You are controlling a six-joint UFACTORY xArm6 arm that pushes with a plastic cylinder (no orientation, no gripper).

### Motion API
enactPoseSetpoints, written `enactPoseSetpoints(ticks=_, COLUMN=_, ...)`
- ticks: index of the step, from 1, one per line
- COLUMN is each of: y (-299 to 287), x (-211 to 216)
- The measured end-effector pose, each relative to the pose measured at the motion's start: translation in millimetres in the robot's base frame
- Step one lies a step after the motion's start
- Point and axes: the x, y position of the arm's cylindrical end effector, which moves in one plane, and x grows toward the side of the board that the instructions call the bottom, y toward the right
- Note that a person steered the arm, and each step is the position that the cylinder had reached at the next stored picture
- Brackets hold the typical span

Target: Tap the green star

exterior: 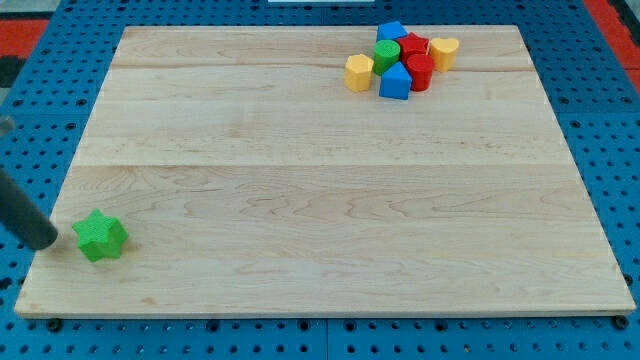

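The green star lies on the wooden board near the view's bottom left corner. My dark rod comes in from the view's left edge, and my tip rests just left of the star, a small gap apart from it.
A cluster of blocks sits near the view's top right: a yellow hexagon-like block, a blue triangle-like block, a green cylinder, a blue block, red blocks and a yellow block.
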Motion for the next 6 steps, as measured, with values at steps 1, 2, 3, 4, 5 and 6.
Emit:
enactPoseSetpoints(ticks=1, y=49, x=-10)
enactPoseSetpoints(ticks=2, y=73, x=0)
enactPoseSetpoints(ticks=3, y=35, x=0)
enactPoseSetpoints(ticks=4, y=-18, x=4)
enactPoseSetpoints(ticks=5, y=-12, x=23)
enactPoseSetpoints(ticks=6, y=17, x=28)
